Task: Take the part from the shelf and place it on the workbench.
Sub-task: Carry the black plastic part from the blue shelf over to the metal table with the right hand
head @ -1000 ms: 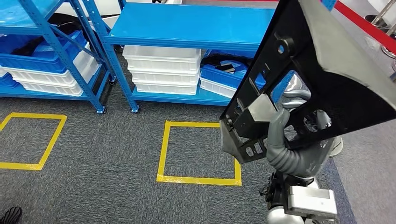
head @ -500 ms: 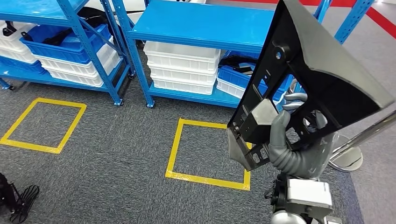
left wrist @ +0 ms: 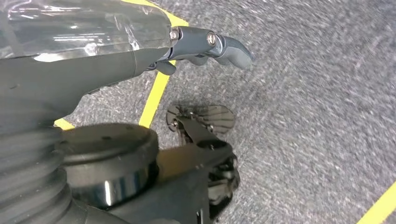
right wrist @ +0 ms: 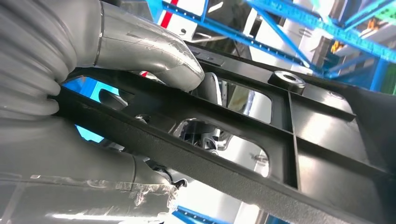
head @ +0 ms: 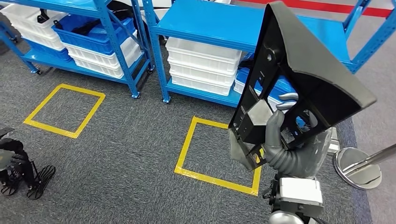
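Out of the head view, the left hand (head: 10, 161) hangs low over the grey carpet; in its wrist view one dark finger (left wrist: 224, 44) juts out with nothing in it, but how far the rest are spread cannot be told. Behind stand the blue shelves (head: 205, 23) with white bins (head: 203, 63). On the right, the right hand (head: 280, 135) clenches the black part (head: 303, 79), thumb (right wrist: 154, 51) pressed on a rib, holding it tilted in the air in front of the shelves.

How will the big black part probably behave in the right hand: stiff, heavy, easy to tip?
The black part looks stiff: ribbed, moulded frame. Probably light for its size, given many cut-outs. The right hand grips its lower end, so it may swing or tip.
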Controlling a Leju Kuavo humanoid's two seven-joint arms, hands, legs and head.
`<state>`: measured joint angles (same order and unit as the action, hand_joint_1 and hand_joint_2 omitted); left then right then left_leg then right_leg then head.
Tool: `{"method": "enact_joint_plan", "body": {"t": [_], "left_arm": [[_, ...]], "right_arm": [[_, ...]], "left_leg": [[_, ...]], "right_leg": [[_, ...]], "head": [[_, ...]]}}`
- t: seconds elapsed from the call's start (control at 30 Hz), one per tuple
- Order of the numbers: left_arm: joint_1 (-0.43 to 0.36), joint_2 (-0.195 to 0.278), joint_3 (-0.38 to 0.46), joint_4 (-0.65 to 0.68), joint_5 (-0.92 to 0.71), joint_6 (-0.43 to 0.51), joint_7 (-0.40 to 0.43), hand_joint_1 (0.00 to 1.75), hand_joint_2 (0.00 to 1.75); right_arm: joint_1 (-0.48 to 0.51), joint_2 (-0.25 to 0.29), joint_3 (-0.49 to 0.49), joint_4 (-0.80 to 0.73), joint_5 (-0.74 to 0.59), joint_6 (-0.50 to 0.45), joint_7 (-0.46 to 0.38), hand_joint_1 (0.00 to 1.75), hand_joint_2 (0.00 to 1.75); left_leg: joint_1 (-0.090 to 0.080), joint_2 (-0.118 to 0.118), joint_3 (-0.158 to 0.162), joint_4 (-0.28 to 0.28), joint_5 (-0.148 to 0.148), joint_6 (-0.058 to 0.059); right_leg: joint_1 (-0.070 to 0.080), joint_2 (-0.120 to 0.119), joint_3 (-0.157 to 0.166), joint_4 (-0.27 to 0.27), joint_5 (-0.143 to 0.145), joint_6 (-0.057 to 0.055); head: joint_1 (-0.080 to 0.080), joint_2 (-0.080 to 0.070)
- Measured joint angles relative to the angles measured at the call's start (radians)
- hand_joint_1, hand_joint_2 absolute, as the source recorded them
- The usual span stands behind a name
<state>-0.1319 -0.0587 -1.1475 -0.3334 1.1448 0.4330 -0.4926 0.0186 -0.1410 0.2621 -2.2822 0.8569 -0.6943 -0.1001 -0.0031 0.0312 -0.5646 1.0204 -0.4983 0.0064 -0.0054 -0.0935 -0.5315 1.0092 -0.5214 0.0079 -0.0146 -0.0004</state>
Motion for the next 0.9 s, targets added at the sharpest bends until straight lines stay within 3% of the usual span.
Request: {"method": "enact_joint_plan", "body": {"t": [0.03,0.1,0.17,0.2,0.23,0.27,0.33,0.37,0.4,0.47,0.53,0.57,0.63,0.7,0.77,0.8,0.9], "left_arm": [[0.001,0.0,0.0,0.0,0.0,0.0,0.0,0.0,1.75],[0.0,0.0,0.0,0.0,0.0,0.0,0.0,0.0,1.75],[-0.001,0.0,0.0,0.0,0.001,0.0,0.0,0.0,1.75],[-0.001,0.0,0.0,0.0,0.002,0.0,0.0,0.0,1.75],[-0.001,0.0,0.0,0.0,0.003,0.0,0.0,0.0,1.75],[0.0,0.0,0.0,0.0,0.004,0.0,0.0,0.0,1.75],[-0.001,0.0,0.0,0.0,0.006,0.0,0.0,0.0,1.75],[-0.001,0.0,0.0,0.0,0.006,0.0,0.0,0.0,1.75],[-0.002,0.0,0.0,0.0,0.007,0.0,0.0,0.0,1.75],[-0.002,0.0,0.0,0.0,0.007,0.0,0.0,0.0,1.75],[-0.001,0.0,0.0,0.0,0.007,0.0,0.0,0.0,1.75],[0.0,0.0,0.0,0.0,0.007,0.0,0.0,0.0,1.75],[0.0,0.0,0.0,0.0,0.006,0.0,0.0,0.0,1.75],[-0.001,0.0,0.0,0.0,0.006,0.0,0.0,0.0,1.75],[0.001,0.0,0.0,0.0,0.004,0.0,0.0,0.0,1.75],[0.002,0.0,0.0,0.0,0.002,0.0,0.0,0.0,1.75],[0.002,0.0,0.0,0.0,-0.002,0.0,0.0,0.0,1.75]], "right_arm": [[0.0,-0.003,0.0,-0.001,0.001,0.0,0.003,1.75,1.75],[0.0,-0.008,0.001,-0.003,0.001,0.0,0.009,1.75,1.75],[0.002,-0.014,0.001,-0.005,-0.003,0.0,0.014,1.75,1.75],[0.004,-0.017,0.002,-0.005,-0.005,0.0,0.015,1.75,1.75],[0.006,-0.02,0.002,-0.005,-0.008,0.0,0.016,1.75,1.75],[0.007,-0.022,0.002,-0.005,-0.009,0.0,0.016,1.75,1.75],[0.007,-0.026,0.002,-0.005,-0.011,0.0,0.016,1.75,1.75],[0.007,-0.027,0.003,-0.005,-0.012,0.0,0.016,1.75,1.75],[0.008,-0.029,0.003,-0.006,-0.013,0.0,0.016,1.75,1.75],[0.009,-0.032,0.004,-0.007,-0.014,0.0,0.016,1.75,1.75],[0.01,-0.035,0.004,-0.009,-0.015,0.0,0.017,1.75,1.75],[0.01,-0.037,0.005,-0.009,-0.016,0.0,0.017,1.75,1.75],[0.01,-0.039,0.008,-0.011,-0.016,0.0,0.017,1.75,1.75],[0.011,-0.043,0.009,-0.013,-0.017,0.0,0.021,1.75,1.75],[0.011,-0.048,0.01,-0.013,-0.016,0.0,0.029,1.75,1.75],[0.011,-0.05,0.01,-0.013,-0.016,0.0,0.034,1.75,1.75],[0.011,-0.056,0.012,-0.017,-0.015,0.0,0.042,1.75,1.75]], "left_leg": [[0.002,-0.006,0.0,-0.004,0.003,0.006],[0.007,-0.019,0.001,-0.013,0.011,0.019],[0.009,-0.034,-0.001,-0.015,0.015,0.026],[0.009,-0.042,-0.002,-0.014,0.016,0.027],[0.008,-0.051,-0.003,-0.013,0.016,0.027],[0.008,-0.061,-0.004,-0.011,0.016,0.027],[0.009,-0.083,-0.004,-0.007,0.015,0.026],[0.01,-0.093,-0.005,-0.004,0.015,0.024],[0.009,-0.104,-0.008,0.0,0.015,0.02],[0.011,-0.123,-0.02,0.005,0.018,0.008],[0.014,-0.142,-0.027,0.005,0.022,-0.006],[0.012,-0.138,-0.031,0.012,0.017,-0.013],[0.007,-0.103,-0.059,0.08,-0.024,-0.023],[0.008,-0.062,-0.113,0.202,-0.087,-0.029],[0.01,-0.046,-0.146,0.279,-0.112,-0.028],[0.01,-0.042,-0.135,0.264,-0.096,-0.025],[0.003,-0.005,-0.036,0.076,-0.01,-0.01]], "right_leg": [[-0.002,0.002,0.001,0.002,-0.004,0.005],[-0.006,0.034,-0.014,0.045,-0.04,0.014],[-0.008,0.074,-0.067,0.165,-0.109,0.021],[-0.008,0.083,-0.097,0.231,-0.136,0.022],[-0.008,0.086,-0.117,0.274,-0.145,0.023],[-0.008,0.088,-0.121,0.281,-0.133,0.023],[-0.01,0.099,-0.074,0.179,-0.061,0.02],[-0.011,0.12,-0.043,0.11,-0.032,0.017],[-0.013,0.144,-0.019,0.051,-0.011,0.014],[-0.012,0.175,-0.004,0.009,-0.007,0.009],[-0.012,0.16,-0.005,0.004,-0.004,0.0],[-0.014,0.148,-0.003,-0.001,-0.001,-0.005],[-0.019,0.119,0.001,-0.01,0.003,-0.014],[-0.015,0.091,0.002,-0.008,0.002,-0.019],[-0.013,0.066,0.001,-0.006,-0.001,-0.022],[-0.012,0.053,0.002,-0.005,-0.003,-0.021],[-0.008,0.025,0.008,-0.002,-0.01,-0.014]], "head": [[0.0,0.0],[0.003,0.0],[0.011,0.0],[0.014,0.0],[0.016,0.0],[0.016,0.0],[0.018,0.0],[0.019,0.0],[0.019,0.0],[0.019,0.0],[0.019,0.0],[0.018,0.0],[0.01,0.0],[0.001,0.0],[0.0,0.0],[0.0,0.0],[0.0,0.0]]}}
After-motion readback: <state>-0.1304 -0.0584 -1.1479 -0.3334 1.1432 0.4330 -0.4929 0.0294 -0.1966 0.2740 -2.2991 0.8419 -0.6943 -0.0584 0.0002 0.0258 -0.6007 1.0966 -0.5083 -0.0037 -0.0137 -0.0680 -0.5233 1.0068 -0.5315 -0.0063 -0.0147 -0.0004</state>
